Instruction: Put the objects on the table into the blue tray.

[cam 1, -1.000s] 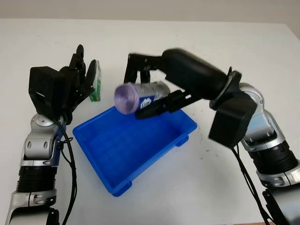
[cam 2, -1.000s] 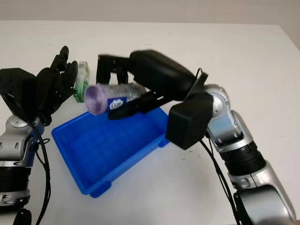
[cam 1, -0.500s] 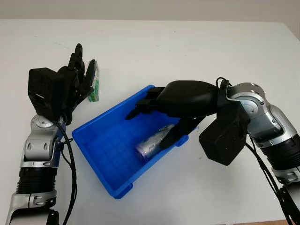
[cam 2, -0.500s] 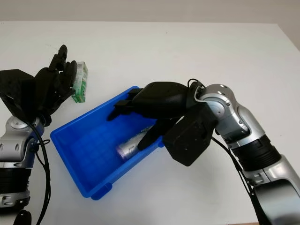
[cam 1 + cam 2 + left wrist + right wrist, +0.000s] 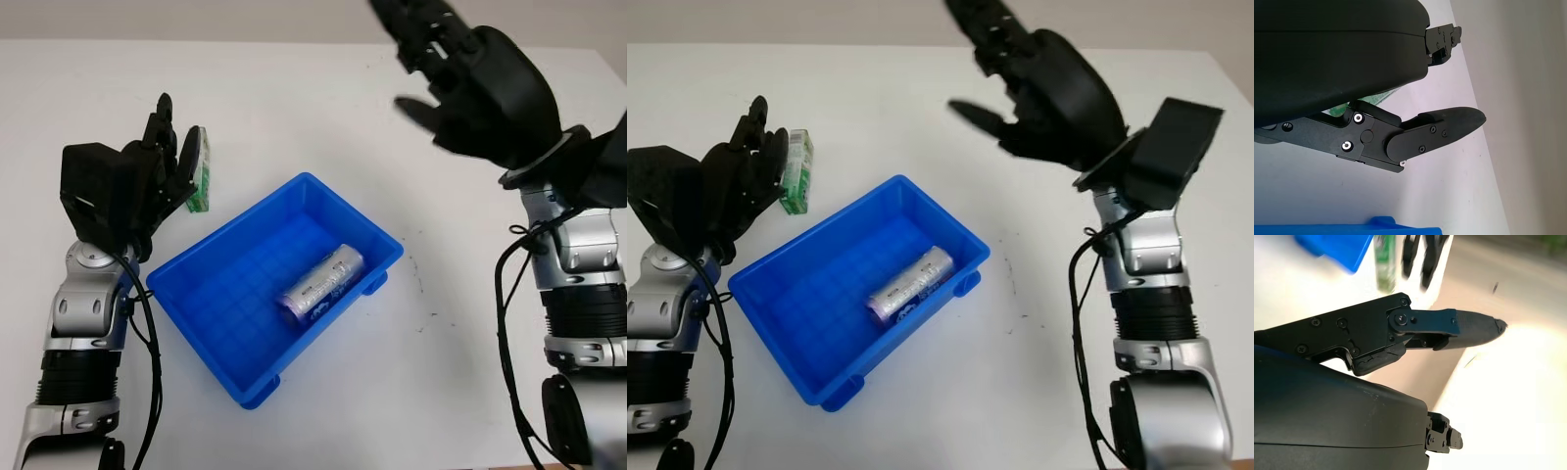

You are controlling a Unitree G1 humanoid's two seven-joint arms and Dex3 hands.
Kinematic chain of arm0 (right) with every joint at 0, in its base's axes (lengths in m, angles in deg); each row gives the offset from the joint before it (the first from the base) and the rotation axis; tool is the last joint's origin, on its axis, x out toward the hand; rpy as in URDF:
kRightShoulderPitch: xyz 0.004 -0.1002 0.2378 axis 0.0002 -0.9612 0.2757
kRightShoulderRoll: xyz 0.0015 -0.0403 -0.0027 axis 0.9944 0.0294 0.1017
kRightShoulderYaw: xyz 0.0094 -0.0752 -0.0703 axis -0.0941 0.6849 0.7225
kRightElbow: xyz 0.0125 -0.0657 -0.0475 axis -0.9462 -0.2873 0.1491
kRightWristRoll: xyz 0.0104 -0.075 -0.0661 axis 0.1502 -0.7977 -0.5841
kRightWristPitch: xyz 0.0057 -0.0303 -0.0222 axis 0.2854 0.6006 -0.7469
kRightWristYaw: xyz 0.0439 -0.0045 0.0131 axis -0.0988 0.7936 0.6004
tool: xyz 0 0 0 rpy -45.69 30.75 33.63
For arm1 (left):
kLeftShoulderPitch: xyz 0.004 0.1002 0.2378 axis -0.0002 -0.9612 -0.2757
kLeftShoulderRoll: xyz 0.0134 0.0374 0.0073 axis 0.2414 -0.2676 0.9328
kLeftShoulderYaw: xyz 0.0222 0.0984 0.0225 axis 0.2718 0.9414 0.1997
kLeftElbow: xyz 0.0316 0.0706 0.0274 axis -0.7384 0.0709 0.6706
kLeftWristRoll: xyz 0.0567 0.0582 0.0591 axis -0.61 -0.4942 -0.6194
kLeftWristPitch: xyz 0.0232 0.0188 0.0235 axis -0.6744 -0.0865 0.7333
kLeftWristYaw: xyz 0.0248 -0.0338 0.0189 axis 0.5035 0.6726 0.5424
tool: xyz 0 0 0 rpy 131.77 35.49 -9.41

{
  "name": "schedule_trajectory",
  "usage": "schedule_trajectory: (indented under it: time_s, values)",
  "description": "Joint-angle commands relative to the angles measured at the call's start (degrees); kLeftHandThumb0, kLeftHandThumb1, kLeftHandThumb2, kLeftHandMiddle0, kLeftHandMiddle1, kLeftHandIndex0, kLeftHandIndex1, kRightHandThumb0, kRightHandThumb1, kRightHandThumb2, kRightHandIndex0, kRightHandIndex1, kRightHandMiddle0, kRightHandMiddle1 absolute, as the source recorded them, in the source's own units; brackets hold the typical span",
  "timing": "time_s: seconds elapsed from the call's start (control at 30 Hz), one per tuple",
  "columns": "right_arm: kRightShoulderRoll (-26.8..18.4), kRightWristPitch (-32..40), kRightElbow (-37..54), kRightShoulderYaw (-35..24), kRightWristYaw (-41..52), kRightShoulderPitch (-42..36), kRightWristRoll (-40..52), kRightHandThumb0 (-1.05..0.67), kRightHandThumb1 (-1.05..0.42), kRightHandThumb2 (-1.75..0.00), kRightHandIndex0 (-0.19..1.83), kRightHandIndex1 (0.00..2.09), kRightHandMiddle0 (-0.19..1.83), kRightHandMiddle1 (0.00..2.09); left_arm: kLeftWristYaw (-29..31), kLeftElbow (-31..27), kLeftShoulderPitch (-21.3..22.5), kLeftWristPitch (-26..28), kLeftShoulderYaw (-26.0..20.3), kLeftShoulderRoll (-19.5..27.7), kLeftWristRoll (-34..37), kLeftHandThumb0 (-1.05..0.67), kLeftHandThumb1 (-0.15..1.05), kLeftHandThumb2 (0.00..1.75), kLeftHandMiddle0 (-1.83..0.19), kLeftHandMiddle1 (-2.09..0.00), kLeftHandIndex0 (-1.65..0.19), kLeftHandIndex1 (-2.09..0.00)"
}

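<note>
A blue tray [image 5: 201,308] sits turned at an angle on the white desk [image 5: 313,98], near the middle and a little to the left. Inside it lies a silver can [image 5: 321,286] on its side, resting on the tray floor in the right part of the tray, close to the near right wall. The can has a blue patch on its label, and its long axis runs roughly along that wall.

A green and white carton [image 5: 200,171] lies on the desk just beyond the tray's far left side, apart from the tray rim.

The left hand [image 5: 157,166] is raised at the left of the desk, just beside the carton on its left side. It grasps nothing and is released; whether a fingertip touches the carton cannot be told. In the left wrist view, a bit of the green carton [image 5: 1334,108] shows behind the hand's black finger [image 5: 1442,129], and a strip of the blue tray [image 5: 1376,227] sits along one edge of the picture.

The right hand [image 5: 470,83] is lifted high over the far right part of the desk, well apart from the tray and the can. It is released and carries nothing. In the right wrist view the carton [image 5: 1385,262] and a corner of the tray [image 5: 1334,249] appear far off, beyond the hand's finger [image 5: 1459,328].
</note>
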Motion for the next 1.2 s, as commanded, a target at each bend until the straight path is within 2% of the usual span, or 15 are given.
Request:
schedule_trajectory:
  time_s: [0.0, 0.3, 0.57, 0.63, 0.7, 0.73, 0.8, 0.83, 0.9, 0.93, 1.0, 1.07, 1.17]
  values:
    - [-0.16, 3.31, -4.26, -1.06, -2.29, 0.72, -0.83, -0.76, -1.05, -0.57, -0.18, 0.03, -0.16, 0.04, -0.18, -0.99, -0.54, 0.01, -0.11, -0.25, 0.18, -0.68, 1.05, 0.66, 0.19, -0.03, 0.19, 0.0]
    - [-0.59, 9.08, -19.44, -1.45, -8.25, 0.04, -5.91, -0.68, -1.05, -0.7, -0.19, 0.0, -0.19, 0.0, 0.6, -0.66, -0.57, -0.61, -0.64, 0.34, 0.62, -0.66, 1.05, 0.65, 0.19, -0.02, 0.19, 0.0]
    - [1.7, 9.69, -20.01, -1.11, -12.08, -1.89, -7.36, -0.67, -1.05, -0.68, -0.19, 0.0, -0.19, 0.0, 1.3, 0.55, 0.1, -2.12, -1.13, 1.2, 0.84, -0.67, 1.05, 0.64, 0.19, -0.03, 0.19, 0.0]
    - [2.09, 9.36, -19.42, -0.94, -12.34, -2.47, -7.6, -0.67, -1.05, -0.68, -0.19, 0.0, -0.19, 0.0, 4.08, 1.6, 0.63, -5.98, -2.24, 2.72, 2.19, -0.63, 1.05, 0.61, 0.19, -0.01, 0.19, 0.0]
    - [2.24, 8.96, -19.15, -0.92, -11.91, -2.77, -7.63, -0.67, -1.05, -0.68, -0.19, 0.0, -0.19, 0.0, 7.84, 2.84, 2.77, -9.29, -3.04, 6.31, 2.66, -0.57, 1.05, 0.52, 0.17, -0.02, 0.17, -0.02]
    - [2.25, 8.81, -19.04, -0.9, -11.71, -2.86, -7.69, -0.68, -1.05, -0.67, -0.19, 0.0, -0.19, 0.0, 10.0, 4.23, 4.25, -11.47, -3.35, 8.78, 2.47, -0.51, 1.04, 0.35, 0.16, -0.04, 0.15, -0.03]
    - [2.31, 8.32, -18.92, -0.97, -11.25, -3.02, -7.67, -0.7, -1.05, -0.66, -0.19, 0.0, -0.19, 0.0, 15.21, 7.91, 8.31, -15.57, -3.46, 14.26, 2.19, -0.4, 1.0, 0.15, 0.15, -0.05, 0.12, -0.05]
    - [2.34, 8.39, -18.81, -1.06, -11.07, -3.09, -7.57, -0.7, -1.05, -0.66, -0.19, 0.0, -0.19, 0.0, 17.02, 9.5, 10.44, -18.65, -2.09, 17.97, -0.47, -0.31, 0.93, 0.07, 0.11, -0.07, 0.09, -0.06]
    - [2.58, 8.93, -18.56, -1.45, -10.77, -3.15, -7.04, -0.7, -1.05, -0.66, -0.19, 0.0, -0.19, 0.0, 19.28, 11.33, 15.22, -24.28, 1.92, 25.51, -8.49, -0.27, 0.83, 0.03, 0.06, -0.09, 0.02, -0.1]
    - [2.68, 9.17, -18.44, -1.6, -10.69, -3.16, -6.81, -0.69, -1.05, -0.66, -0.19, 0.0, -0.19, 0.0, 19.77, 11.93, 17.0, -26.35, 3.51, 28.01, -11.79, -0.21, 0.75, 0.03, -0.02, -0.09, -0.04, -0.12]
    - [2.69, 9.37, -18.31, -1.48, -10.62, -3.21, -6.82, -0.69, -1.05, -0.66, -0.19, 0.0, -0.19, 0.0, 20.19, 11.62, 20.0, -28.35, 7.24, 32.07, -19.28, -0.18, 0.71, 0.03, -0.06, -0.08, -0.07, -0.13]
    - [2.69, 9.37, -18.31, -1.19, -10.67, -3.25, -7.11, -0.7, -1.05, -0.66, -0.19, 0.0, -0.19, 0.0, 19.88, 13.21, 23.23, -33.94, 11.52, 35.32, -26.63, -0.24, 0.68, 0.04, -0.07, -0.07, -0.09, -0.12]
    - [2.96, 9.83, -18.38, -0.94, -10.84, -3.11, -7.4, -0.71, -1.05, -0.65, -0.19, 0.0, -0.19, 0.0, 14.83, 18.25, 27.9, -45.99, 17.75, 38.74, -38.31, -0.44, 0.68, 0.05, -0.14, -0.08, -0.13, -0.11]
